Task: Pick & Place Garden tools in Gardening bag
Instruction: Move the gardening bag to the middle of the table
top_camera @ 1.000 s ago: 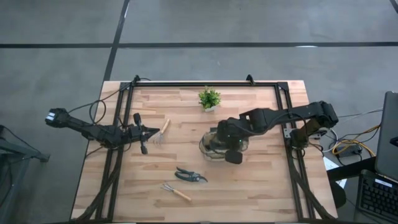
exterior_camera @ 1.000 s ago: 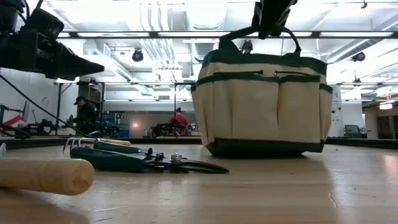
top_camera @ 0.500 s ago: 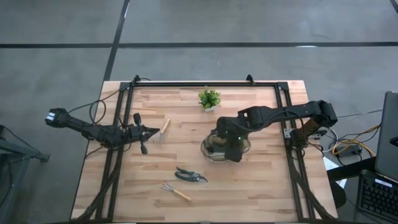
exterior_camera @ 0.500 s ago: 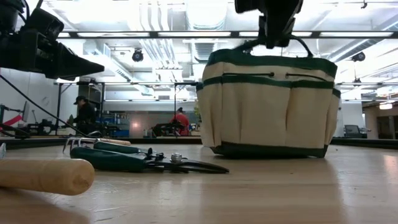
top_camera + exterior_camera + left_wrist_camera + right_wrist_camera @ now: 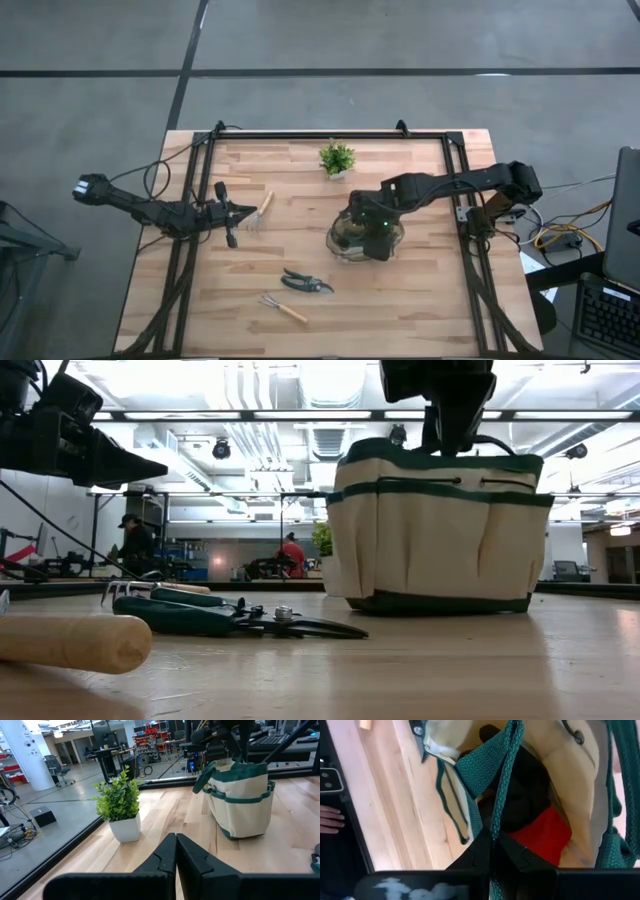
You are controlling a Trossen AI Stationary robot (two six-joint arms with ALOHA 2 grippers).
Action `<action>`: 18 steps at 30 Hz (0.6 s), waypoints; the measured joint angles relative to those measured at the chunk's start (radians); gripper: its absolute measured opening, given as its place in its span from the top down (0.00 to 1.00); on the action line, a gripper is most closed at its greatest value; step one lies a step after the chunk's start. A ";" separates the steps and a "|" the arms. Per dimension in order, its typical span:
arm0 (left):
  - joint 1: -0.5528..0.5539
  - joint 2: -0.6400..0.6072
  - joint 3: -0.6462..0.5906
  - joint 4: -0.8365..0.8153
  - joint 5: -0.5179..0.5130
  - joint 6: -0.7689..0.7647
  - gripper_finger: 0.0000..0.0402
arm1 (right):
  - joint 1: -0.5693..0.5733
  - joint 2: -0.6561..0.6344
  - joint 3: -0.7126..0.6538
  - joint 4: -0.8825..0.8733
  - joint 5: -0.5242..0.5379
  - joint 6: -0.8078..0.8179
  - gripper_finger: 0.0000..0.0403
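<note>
The khaki gardening bag (image 5: 360, 238) with dark green trim stands on its base on the table, right of centre, and also shows in the low view (image 5: 435, 530). My right gripper (image 5: 372, 228) is above it, shut on a green loop handle. A black-and-red glove (image 5: 540, 827) lies inside the bag. Dark-handled shears (image 5: 306, 283) and a wooden-handled rake (image 5: 284, 309) lie near the front. A second rake (image 5: 260, 212) lies at the left, just right of my left gripper (image 5: 240, 212), which is shut and empty above the table. My right gripper pinches the bag's green webbing loop handle (image 5: 498, 822) between its two fingers. The fingers come from above, pointing down into the bag's mouth. The bag stands upright with its base on the table (image 5: 440, 603).
A small green potted plant (image 5: 337, 158) stands at the far middle. A black frame rail (image 5: 330, 136) runs along the table's far edge and its sides. There is bare wood at the front right. People show in the room behind the table (image 5: 135, 545).
My right gripper has gone down and a little toward the table's right edge, still shut on the handle. The bag has slid rightward with it and now stands level; the handle, drawn up before, sits lower over the bag's mouth.
</note>
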 joint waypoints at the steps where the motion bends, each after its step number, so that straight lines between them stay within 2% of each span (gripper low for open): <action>1: 0.000 0.000 0.000 0.000 0.000 0.000 0.97 | 0.000 0.000 -0.006 0.000 0.001 0.000 0.98; 11: 0.000 0.000 0.000 0.000 0.000 0.000 0.97 | 0.000 0.000 -0.020 0.032 0.011 0.003 0.92; 18: 0.000 0.000 0.000 0.000 0.000 0.000 0.97 | 0.001 0.000 -0.020 0.037 0.011 -0.003 0.80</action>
